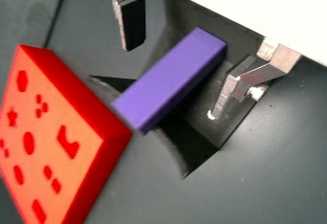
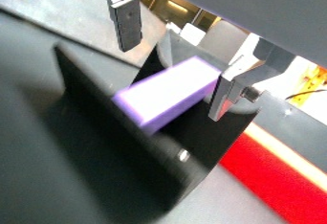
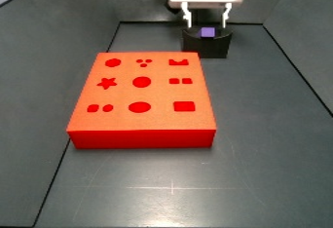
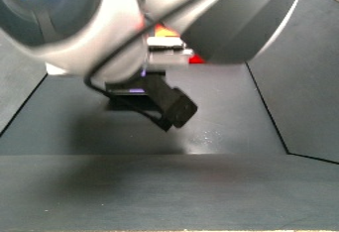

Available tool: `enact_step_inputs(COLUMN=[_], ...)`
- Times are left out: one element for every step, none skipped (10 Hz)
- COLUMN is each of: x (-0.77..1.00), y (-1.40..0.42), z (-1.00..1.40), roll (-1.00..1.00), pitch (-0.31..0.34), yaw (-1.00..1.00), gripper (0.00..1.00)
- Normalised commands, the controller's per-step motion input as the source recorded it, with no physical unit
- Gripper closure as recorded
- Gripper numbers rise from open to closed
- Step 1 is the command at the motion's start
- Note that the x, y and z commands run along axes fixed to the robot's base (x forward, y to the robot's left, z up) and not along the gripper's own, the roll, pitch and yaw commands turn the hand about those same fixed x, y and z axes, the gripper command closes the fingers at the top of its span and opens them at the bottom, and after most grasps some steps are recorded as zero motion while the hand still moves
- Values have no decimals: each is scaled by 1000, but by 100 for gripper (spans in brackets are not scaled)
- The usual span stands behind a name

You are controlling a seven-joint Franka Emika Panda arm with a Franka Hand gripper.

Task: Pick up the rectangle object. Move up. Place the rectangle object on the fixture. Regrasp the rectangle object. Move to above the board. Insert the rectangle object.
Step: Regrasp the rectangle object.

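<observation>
The purple rectangle object (image 1: 170, 82) lies tilted on the dark fixture (image 1: 194, 153), and both wrist views show it (image 2: 166, 96). My gripper (image 1: 173, 78) is open, with one silver finger on each side of the block and a gap visible at one finger. In a side view the gripper (image 3: 208, 19) hangs over the block (image 3: 208, 33) and the fixture (image 3: 211, 47) at the far end of the floor. The red board (image 3: 143, 95) lies apart in the middle; its corner shows in a wrist view (image 1: 52, 137).
Dark side walls (image 3: 302, 76) border the grey floor. In a side view the arm's body (image 4: 146, 18) fills the upper part and hides most of the fixture (image 4: 169, 104).
</observation>
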Motion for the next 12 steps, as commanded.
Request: enact_step_inputs(x=[-37, -42, -40, -36, -32, -99, -94, -110, -138, -118, -99, -50], y=[-8, -4, -3, -1, 0, -1000, -1000, -1000, -1000, -868, -759, -461], z=[1000, 885, 771, 537, 361, 989, 927, 886, 830, 619, 473, 103], roll=[55, 58, 59, 58, 55, 1000, 1000, 1000, 1000, 1000, 1000, 1000], pitch=[34, 45, 51, 62, 67, 82, 82, 69, 61, 54, 53, 49], yaw=[11, 7, 4, -4, -10, 9, 8, 7, 6, 4, 4, 3], gripper=[0, 0, 0, 0, 0, 0, 0, 0, 0, 0, 0, 0])
